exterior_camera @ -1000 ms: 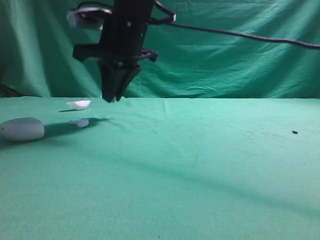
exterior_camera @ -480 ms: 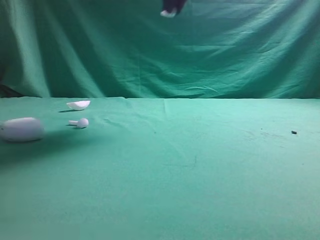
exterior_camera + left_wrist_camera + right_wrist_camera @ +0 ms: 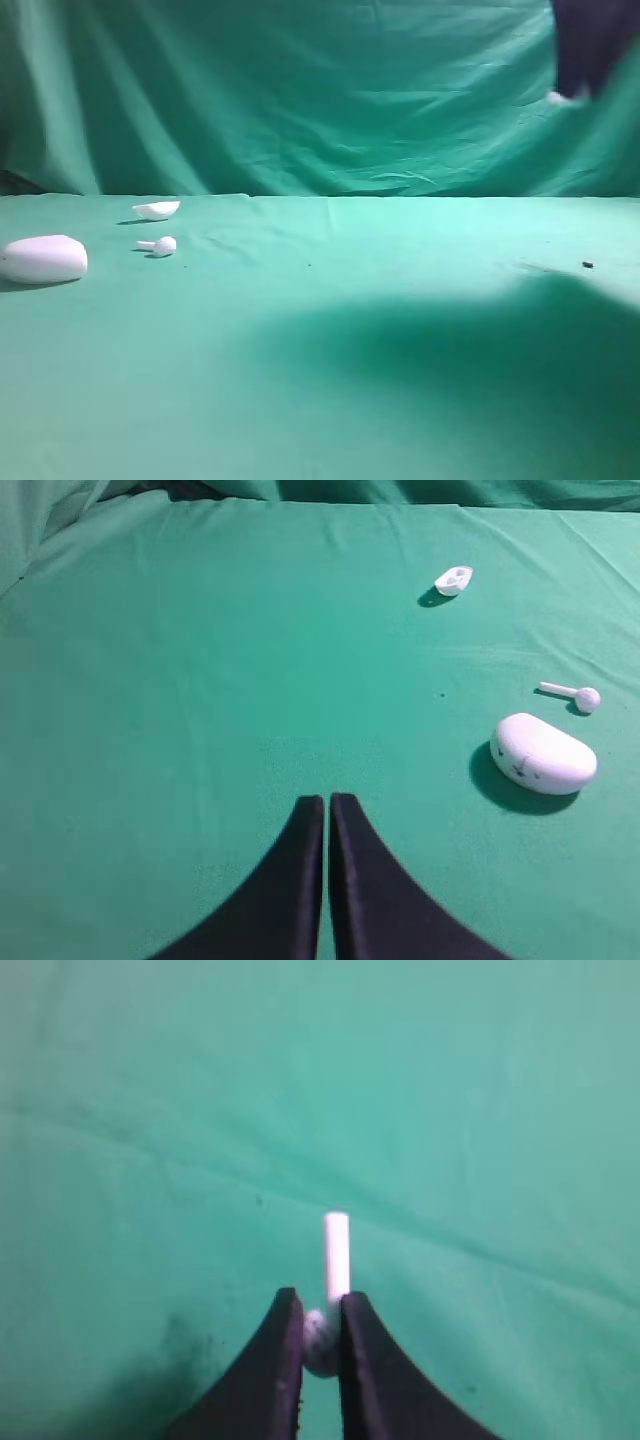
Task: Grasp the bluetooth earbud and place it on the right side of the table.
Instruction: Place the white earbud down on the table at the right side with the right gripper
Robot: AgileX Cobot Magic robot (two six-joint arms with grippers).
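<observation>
My right gripper is shut on a tiny white bluetooth earbud. Its round head sits pinched between the black fingers and its straight stem sticks out past the tips. In the exterior view that gripper hangs high at the top right, blurred, with the earbud a white spot at its tip, well above the green table. A second, like earbud lies on the cloth at the far left. My left gripper is shut with nothing in it, low over bare cloth.
A white pebble-shaped case rests at the left edge, with a shallow white shell behind the loose earbud. The left wrist view shows the case, loose earbud and shell to the right. A dark speck marks the right side.
My right gripper rose from just above the cloth at the left, left the top of the view, and now hangs at the top right with the earbud. Its shadow now covers the table's right side.
</observation>
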